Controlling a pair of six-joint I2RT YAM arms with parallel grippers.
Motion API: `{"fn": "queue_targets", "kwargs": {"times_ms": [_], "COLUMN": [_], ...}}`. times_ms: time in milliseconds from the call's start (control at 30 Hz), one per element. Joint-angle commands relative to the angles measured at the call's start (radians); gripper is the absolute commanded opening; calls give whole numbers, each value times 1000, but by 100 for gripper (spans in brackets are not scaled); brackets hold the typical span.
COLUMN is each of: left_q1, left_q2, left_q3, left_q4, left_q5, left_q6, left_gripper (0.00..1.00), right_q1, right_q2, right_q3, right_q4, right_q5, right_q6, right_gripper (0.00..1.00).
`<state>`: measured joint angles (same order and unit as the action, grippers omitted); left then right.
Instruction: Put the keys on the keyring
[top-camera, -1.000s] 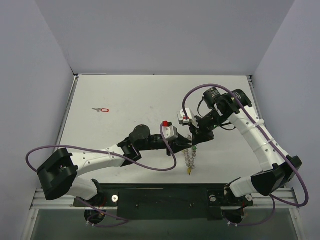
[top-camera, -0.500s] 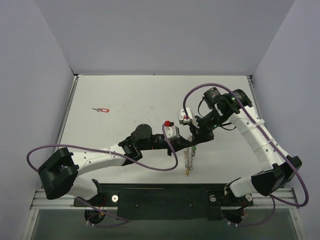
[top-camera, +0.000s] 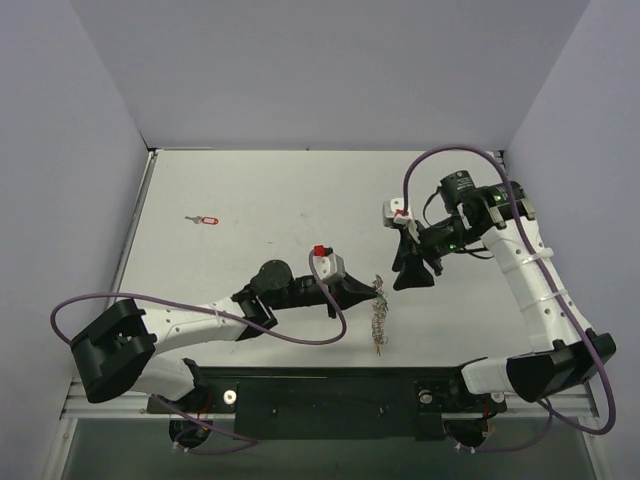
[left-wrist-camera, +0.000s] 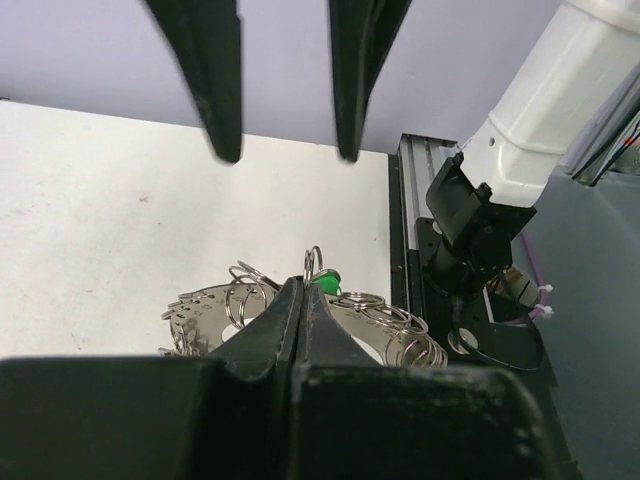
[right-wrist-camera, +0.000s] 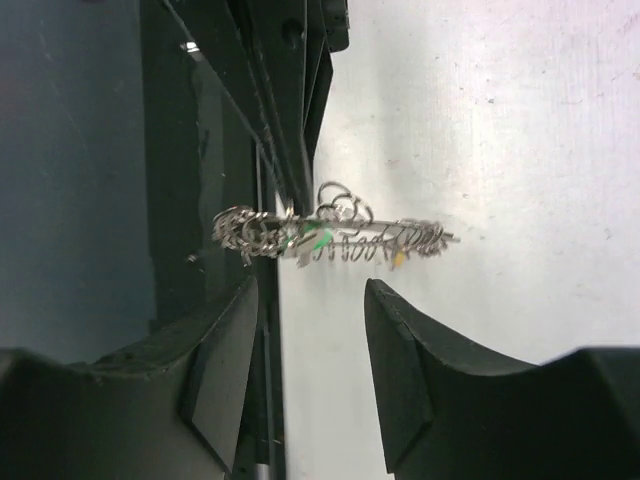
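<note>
The keyring (top-camera: 378, 312), a flat toothed silvery plate hung with small split rings, hangs edge-on above the table near the front centre. My left gripper (top-camera: 371, 292) is shut on one of its small rings (left-wrist-camera: 313, 264), jaws pressed together. A key with a green head (left-wrist-camera: 328, 285) sits among the rings right at the left gripper's (left-wrist-camera: 303, 292) tips; it also shows in the right wrist view (right-wrist-camera: 318, 240), with the keyring's yellow piece (right-wrist-camera: 398, 258) beside it. My right gripper (top-camera: 412, 279) stands open a short way right of the keyring (right-wrist-camera: 330, 236), holding nothing. The red-headed key (top-camera: 206, 219) lies far left on the table.
The black base rail (top-camera: 330, 395) runs along the table's near edge just below the keyring. Purple cables (top-camera: 330, 320) loop off both arms. Grey walls close in the table (top-camera: 260, 190) on three sides.
My right gripper has opened, let go of the keyring and drawn back to the right. My left gripper has shut on the keyring and now carries it alone.
</note>
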<state>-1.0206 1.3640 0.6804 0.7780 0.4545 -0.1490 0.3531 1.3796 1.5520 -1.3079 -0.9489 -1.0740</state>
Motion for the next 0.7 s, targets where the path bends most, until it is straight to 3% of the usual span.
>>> {"fn": "queue_targets", "kwargs": {"times_ms": [0,33,133,233,333,667], "left_q1": [-7,-9,-7,-7,-7,-6], "left_q2": [-69,-72,-63,-33,21,41], "left_q3": [-73,-82,-123,-145,-151,-145], "left_q4": [320,386,536,680,817,840], "left_q5": [-56,-66,-117,-164,-238,-292], "left_q6": [-99,-109,-158,-221,-305,-365], "left_gripper": [0,0,0,0,0,0], "right_q1": [-69,-78,-106,-108,-109,-112], "right_q2": [-140,-157,-201,-208,-189,-185], "right_q3": [-111,-142,-234,-279,-285,-296], "right_q4": [-4,90,229,364,456,570], "right_q5": [-163,-191,-295,-329,-336,-317], "right_q6": [201,311,437,628,720,897], "right_gripper": [43,43,46,47,48,38]}}
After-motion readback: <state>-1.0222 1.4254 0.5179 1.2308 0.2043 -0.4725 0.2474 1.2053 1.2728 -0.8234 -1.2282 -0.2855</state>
